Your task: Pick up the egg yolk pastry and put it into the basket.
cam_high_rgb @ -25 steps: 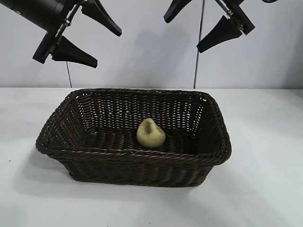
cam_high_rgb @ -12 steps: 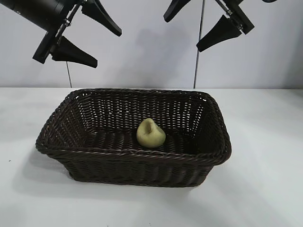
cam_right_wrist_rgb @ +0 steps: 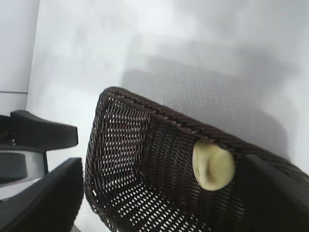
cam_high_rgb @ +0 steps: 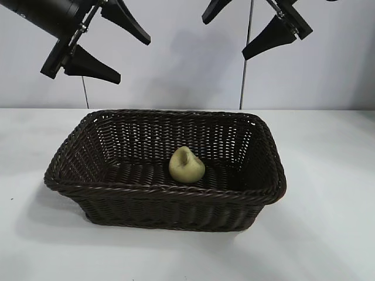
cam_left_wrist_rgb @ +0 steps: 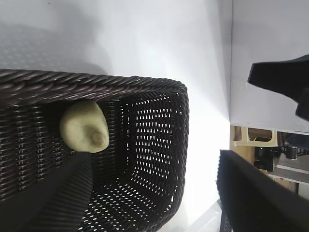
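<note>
The egg yolk pastry (cam_high_rgb: 186, 165), a small pale yellow bun with a dent, lies on the floor of the dark woven basket (cam_high_rgb: 164, 190), near its front wall. It also shows in the left wrist view as the pastry (cam_left_wrist_rgb: 84, 126) inside the basket (cam_left_wrist_rgb: 96, 83), and in the right wrist view as the pastry (cam_right_wrist_rgb: 213, 166) under the basket rim (cam_right_wrist_rgb: 159, 113). My left gripper (cam_high_rgb: 135, 60) hangs high above the basket's left end, open and empty. My right gripper (cam_high_rgb: 223, 41) hangs high above its right end, also open and empty.
The basket stands in the middle of a white table (cam_high_rgb: 328, 234) in front of a pale wall. A thin dark vertical rod (cam_high_rgb: 246, 70) runs behind the right gripper. Both grippers are well above the rim.
The right gripper has edged slightly upward. The pastry, the basket and the left gripper have not moved.
</note>
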